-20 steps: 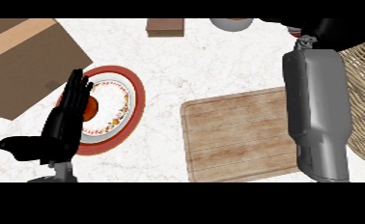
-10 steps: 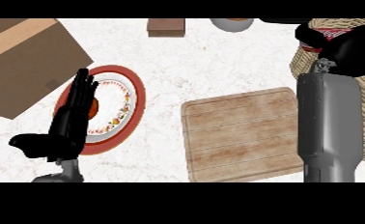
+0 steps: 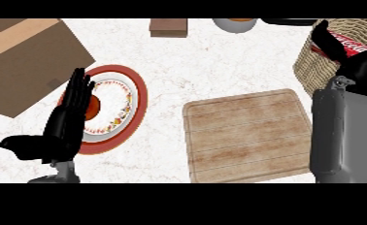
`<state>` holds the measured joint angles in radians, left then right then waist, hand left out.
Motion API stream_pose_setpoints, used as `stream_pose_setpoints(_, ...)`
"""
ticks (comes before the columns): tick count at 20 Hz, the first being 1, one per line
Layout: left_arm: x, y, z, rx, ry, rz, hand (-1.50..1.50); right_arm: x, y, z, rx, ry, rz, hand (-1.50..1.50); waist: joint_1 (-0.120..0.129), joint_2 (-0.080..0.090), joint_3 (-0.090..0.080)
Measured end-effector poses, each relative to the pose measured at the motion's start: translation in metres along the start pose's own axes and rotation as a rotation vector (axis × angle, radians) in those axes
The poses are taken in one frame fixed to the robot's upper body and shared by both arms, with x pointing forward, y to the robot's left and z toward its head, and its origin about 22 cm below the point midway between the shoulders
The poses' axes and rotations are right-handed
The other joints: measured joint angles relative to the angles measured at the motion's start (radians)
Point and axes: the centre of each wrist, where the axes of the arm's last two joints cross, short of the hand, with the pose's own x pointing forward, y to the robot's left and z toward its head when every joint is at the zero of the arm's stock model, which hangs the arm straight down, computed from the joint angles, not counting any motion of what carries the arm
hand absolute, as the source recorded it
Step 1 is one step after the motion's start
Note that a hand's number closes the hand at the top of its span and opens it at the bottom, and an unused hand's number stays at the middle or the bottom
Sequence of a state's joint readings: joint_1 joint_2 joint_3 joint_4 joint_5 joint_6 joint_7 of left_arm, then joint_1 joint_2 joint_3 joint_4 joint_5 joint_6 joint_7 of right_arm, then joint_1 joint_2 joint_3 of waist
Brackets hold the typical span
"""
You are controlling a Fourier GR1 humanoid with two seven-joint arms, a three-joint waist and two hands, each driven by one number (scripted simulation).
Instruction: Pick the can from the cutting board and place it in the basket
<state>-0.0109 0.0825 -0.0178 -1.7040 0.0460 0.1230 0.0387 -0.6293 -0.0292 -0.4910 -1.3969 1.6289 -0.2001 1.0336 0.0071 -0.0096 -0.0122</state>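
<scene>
The red can (image 3: pixel 348 46) lies tilted inside the woven basket (image 3: pixel 307 66) at the right edge. My right hand (image 3: pixel 354 67) is over the basket, with black fingers (image 3: pixel 323 34) curled along the can's left side; most of the can is hidden by the hand and the picture's edge. My right forearm (image 3: pixel 340 132) runs along the right edge of the wooden cutting board (image 3: pixel 247 136), which has nothing on it. My left hand (image 3: pixel 68 117) rests open at the lower left, fingers straight up over a plate.
A red-rimmed plate (image 3: pixel 138 93) with food lies under the left hand. A brown cardboard box (image 3: pixel 36 59) fills the upper left. A small brown block (image 3: pixel 169 26) and a grey bowl (image 3: pixel 235 24) stand at the back edge.
My right arm has swung right and drawn back, bringing the can from above the basket's rim into the basket. The left hand stays where it was.
</scene>
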Motion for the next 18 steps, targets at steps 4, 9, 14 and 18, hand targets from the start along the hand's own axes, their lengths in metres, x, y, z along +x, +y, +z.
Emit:
stream_pose_setpoints(4,-0.001,0.002,0.002,-0.006,-0.006,0.002,0.0,-0.006,0.0,-0.005,0.007,0.007,-0.022,1.5,0.004,0.001,-0.002)
stream_pose_setpoints(9,-0.007,0.0,0.004,-0.002,-0.001,0.0,0.0,-0.014,0.001,-0.006,-0.013,0.031,-0.061,1.5,0.007,-0.002,-0.011)
stream_pose_setpoints(14,-0.005,-0.001,0.004,0.002,-0.005,0.003,0.0,-0.023,0.001,-0.009,0.007,0.05,-0.093,-1.5,0.008,-0.007,-0.023)
stream_pose_setpoints(18,-0.004,0.002,0.0,0.004,-0.002,-0.002,0.0,-0.025,0.001,-0.011,0.004,0.049,-0.12,-1.5,0.009,-0.006,-0.024)
